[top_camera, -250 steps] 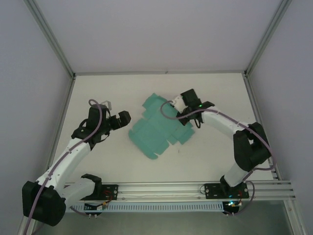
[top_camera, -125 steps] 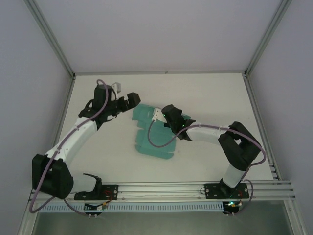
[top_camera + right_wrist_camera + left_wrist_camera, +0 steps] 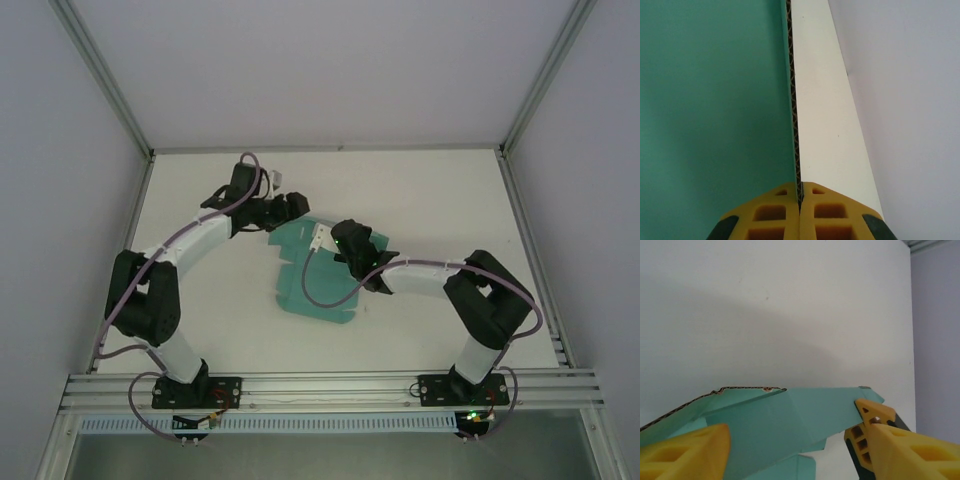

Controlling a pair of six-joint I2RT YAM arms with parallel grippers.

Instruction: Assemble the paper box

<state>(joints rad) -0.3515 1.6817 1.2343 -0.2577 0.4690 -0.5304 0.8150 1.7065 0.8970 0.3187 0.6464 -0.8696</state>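
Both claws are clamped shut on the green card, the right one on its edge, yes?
Not quite. The right gripper is shut on the edge of the paper box, but the left gripper is open: the left wrist view shows its yellow fingers spread wide apart.

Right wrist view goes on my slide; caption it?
Right end effector shut on the teal paper box sheet, corrugated edge seen end-on.

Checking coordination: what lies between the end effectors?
A raised fold of the paper box, in the top external view; right end effector pinches it, left end effector open.
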